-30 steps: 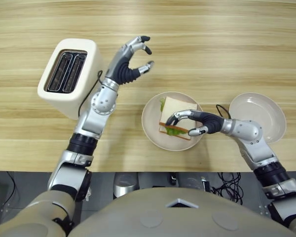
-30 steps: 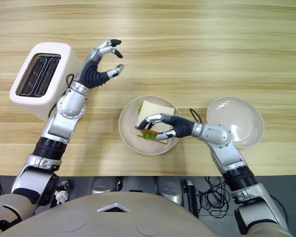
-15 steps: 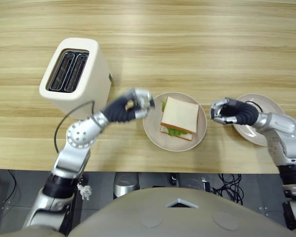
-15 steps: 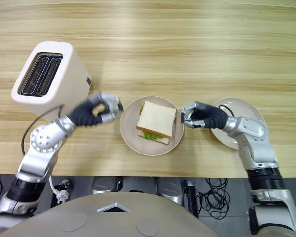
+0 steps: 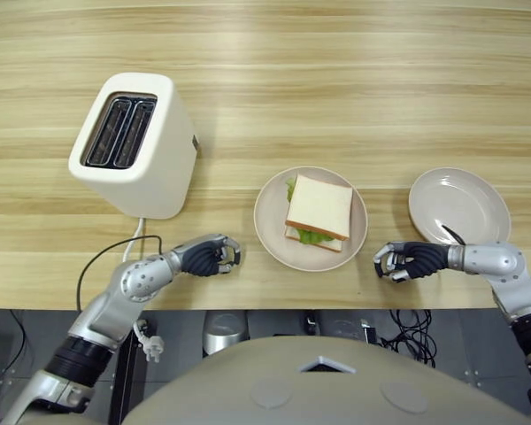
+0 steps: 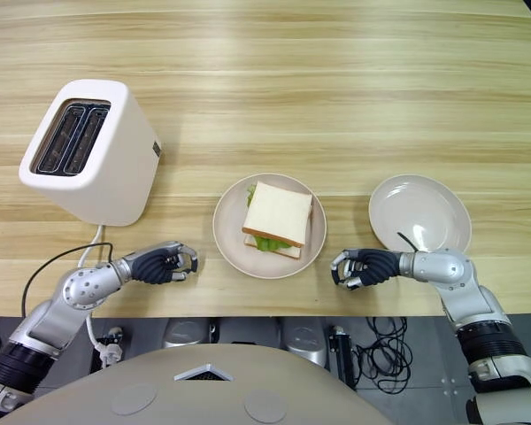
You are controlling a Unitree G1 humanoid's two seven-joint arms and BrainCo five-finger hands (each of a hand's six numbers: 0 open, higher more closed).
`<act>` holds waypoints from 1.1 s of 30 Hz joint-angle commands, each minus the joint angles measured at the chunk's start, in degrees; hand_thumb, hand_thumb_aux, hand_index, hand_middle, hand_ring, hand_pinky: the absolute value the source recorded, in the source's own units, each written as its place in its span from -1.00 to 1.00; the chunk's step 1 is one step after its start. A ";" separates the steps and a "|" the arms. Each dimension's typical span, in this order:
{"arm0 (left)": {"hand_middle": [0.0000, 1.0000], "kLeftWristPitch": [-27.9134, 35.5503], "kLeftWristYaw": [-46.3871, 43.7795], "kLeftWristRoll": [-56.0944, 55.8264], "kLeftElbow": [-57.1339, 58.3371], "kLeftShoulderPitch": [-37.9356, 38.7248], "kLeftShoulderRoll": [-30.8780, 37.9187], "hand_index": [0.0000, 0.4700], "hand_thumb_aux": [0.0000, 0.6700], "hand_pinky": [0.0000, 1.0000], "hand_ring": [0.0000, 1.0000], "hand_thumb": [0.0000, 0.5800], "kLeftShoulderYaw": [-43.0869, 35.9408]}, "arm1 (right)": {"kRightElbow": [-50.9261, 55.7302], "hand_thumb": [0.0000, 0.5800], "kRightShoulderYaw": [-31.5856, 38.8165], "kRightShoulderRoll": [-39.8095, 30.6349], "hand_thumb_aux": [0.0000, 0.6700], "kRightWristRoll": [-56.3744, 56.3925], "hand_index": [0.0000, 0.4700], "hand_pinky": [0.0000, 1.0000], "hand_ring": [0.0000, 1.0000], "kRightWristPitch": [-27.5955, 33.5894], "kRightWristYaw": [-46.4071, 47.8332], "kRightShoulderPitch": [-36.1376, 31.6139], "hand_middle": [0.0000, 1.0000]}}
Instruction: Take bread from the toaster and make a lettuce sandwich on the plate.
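You have nothing legible to work from here: no word, number or sign can be read. The only candidate is a small dark mark (image 6: 157,149) on the side wall of the toaster (image 6: 88,150), near its bottom edge on the side facing the plates. It is too small for you to tell whether it is print or a control.
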 commanded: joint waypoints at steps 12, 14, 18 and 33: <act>1.00 -2.26 1.92 7.33 10.69 -9.49 -8.58 0.96 1.00 1.00 1.00 1.00 -7.45 | 1.44 1.00 6.79 11.97 1.00 -13.70 0.96 1.00 1.00 -4.62 -14.77 -8.86 1.00; 1.00 -2.33 3.23 7.77 15.29 -13.10 -9.14 0.96 1.00 1.00 1.00 1.00 -6.92 | 6.31 1.00 7.29 14.18 1.00 -15.26 0.96 1.00 1.00 -6.07 -17.60 -13.13 1.00; 1.00 -3.14 5.47 7.95 25.56 -20.83 -10.87 0.96 1.00 1.00 1.00 1.00 -6.87 | 18.13 1.00 9.33 18.96 1.00 -18.51 0.96 1.00 1.00 -8.95 -22.69 -22.33 1.00; 1.00 -9.33 19.90 12.07 68.77 -46.07 -23.44 0.96 1.00 1.00 1.00 1.00 -8.28 | 55.29 1.00 17.50 30.32 1.00 -30.33 0.96 1.00 1.00 -7.70 -41.48 -45.27 1.00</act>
